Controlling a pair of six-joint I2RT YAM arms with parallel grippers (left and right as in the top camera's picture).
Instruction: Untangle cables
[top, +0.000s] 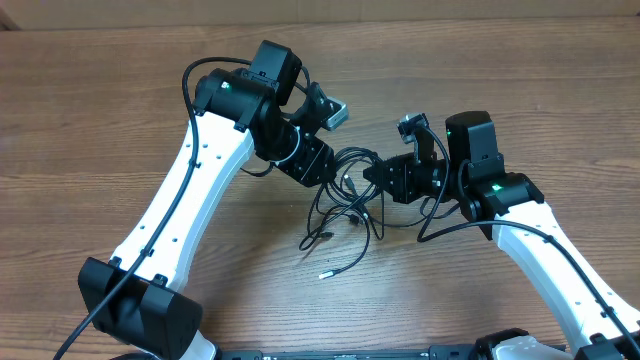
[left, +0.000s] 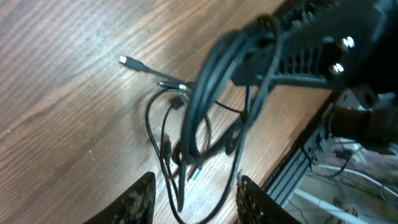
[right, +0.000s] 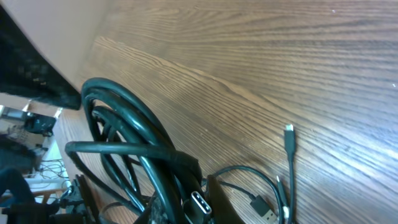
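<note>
The cables are a tangle of thin black cords in loose loops between my two grippers. Silver-tipped plug ends trail toward the front. My right gripper is shut on a looped bundle of the cables, with a USB-C plug between its fingers. The bundle is lifted off the table. My left gripper is open just left of it. In the left wrist view, hanging cable strands pass between its spread fingers without being pinched.
The wooden table extends all around. Loose plug ends lie on it. The table's front edge and a metal frame show in the left wrist view. Thick arm cables loop near the left arm.
</note>
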